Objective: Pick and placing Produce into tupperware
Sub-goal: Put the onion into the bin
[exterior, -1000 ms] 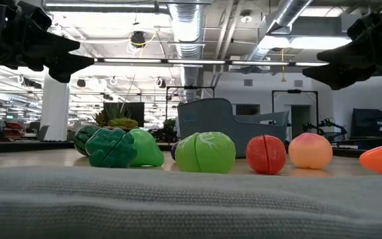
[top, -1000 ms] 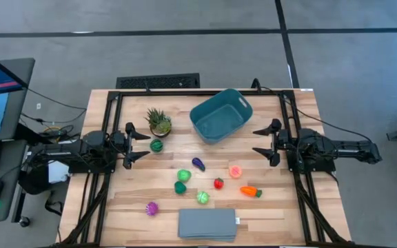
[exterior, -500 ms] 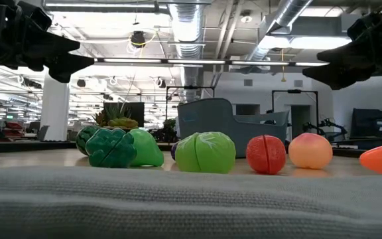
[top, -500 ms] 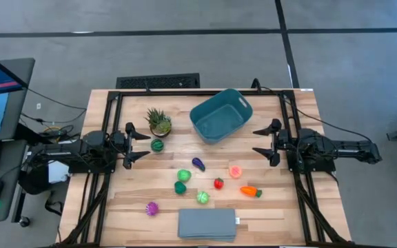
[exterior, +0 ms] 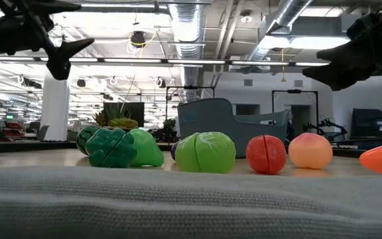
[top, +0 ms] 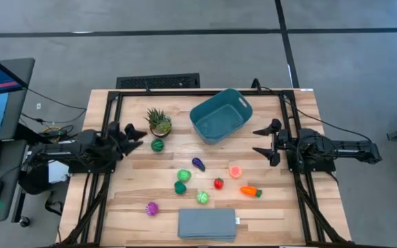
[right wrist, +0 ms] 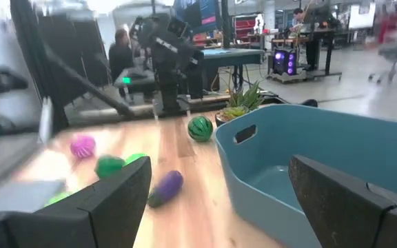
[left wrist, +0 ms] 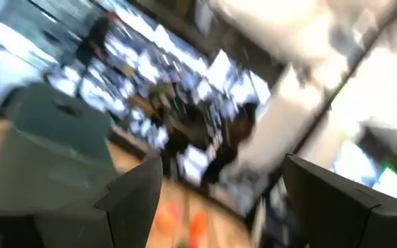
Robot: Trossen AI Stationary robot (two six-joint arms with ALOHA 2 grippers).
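The produce lies loose on the wooden table: a striped green ball [top: 157,145], a purple eggplant [top: 198,164], two green pieces [top: 182,181], a red piece [top: 218,183], a pink peach [top: 235,171], an orange carrot [top: 251,191], a light green cabbage [top: 203,198] and a magenta ball [top: 151,207]. The teal tupperware [top: 220,116] stands at the far middle with nothing in it. My left gripper [top: 134,135] hovers open at the left side, rolled over and tipped upward. My right gripper [top: 266,143] hovers open at the right side, pointing level toward the tupperware [right wrist: 309,151].
A spiky potted plant [top: 159,121] stands just left of the tupperware, close to the striped green ball. A folded grey cloth [top: 207,224] lies at the near edge. A black frame [top: 198,91] runs round the table. People and desks show in the room beyond.
My left gripper has rolled about its own pointing line and tipped its fingers upward, staying at the table's left side. Its wrist view is blurred by the turn. The produce and the tupperware lie as before.
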